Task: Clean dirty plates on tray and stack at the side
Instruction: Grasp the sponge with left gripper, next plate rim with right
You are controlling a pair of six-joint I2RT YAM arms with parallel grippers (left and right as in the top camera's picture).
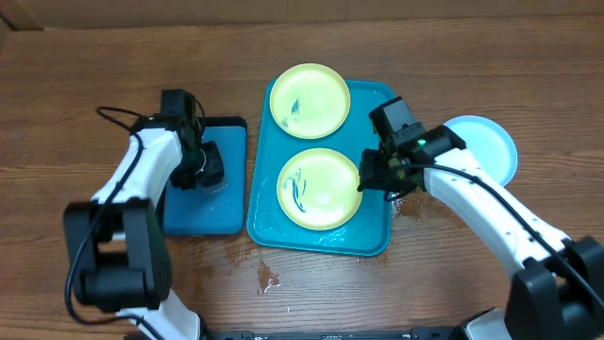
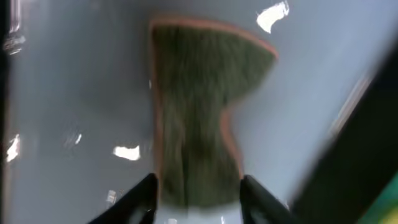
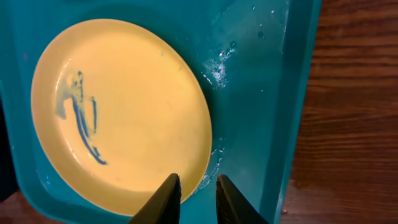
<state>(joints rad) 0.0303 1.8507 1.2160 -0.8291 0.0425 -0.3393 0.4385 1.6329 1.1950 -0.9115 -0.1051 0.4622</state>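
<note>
The turquoise tray [image 1: 264, 222] holds two lime-yellow plates. The far plate [image 1: 310, 98] and the near plate [image 1: 319, 189] both carry dark blue smears. A pale blue plate [image 1: 491, 146] lies on the wood to the tray's right, partly under my right arm. My right gripper [image 1: 363, 179] hovers at the near plate's right rim. In the right wrist view its fingers [image 3: 198, 186] stand a little apart, one over the near plate [image 3: 124, 106], one over the tray [image 3: 261, 93]. My left gripper [image 1: 203, 168] is closing on a green sponge [image 2: 199, 93], which is pinched in at its waist.
A smaller black-rimmed blue tray [image 1: 203, 215] lies left of the turquoise one, under my left gripper. Water drops [image 1: 267, 277] sit on the wood near the front edge. Bare wood-grain tabletop [image 1: 75, 76] spreads on both sides.
</note>
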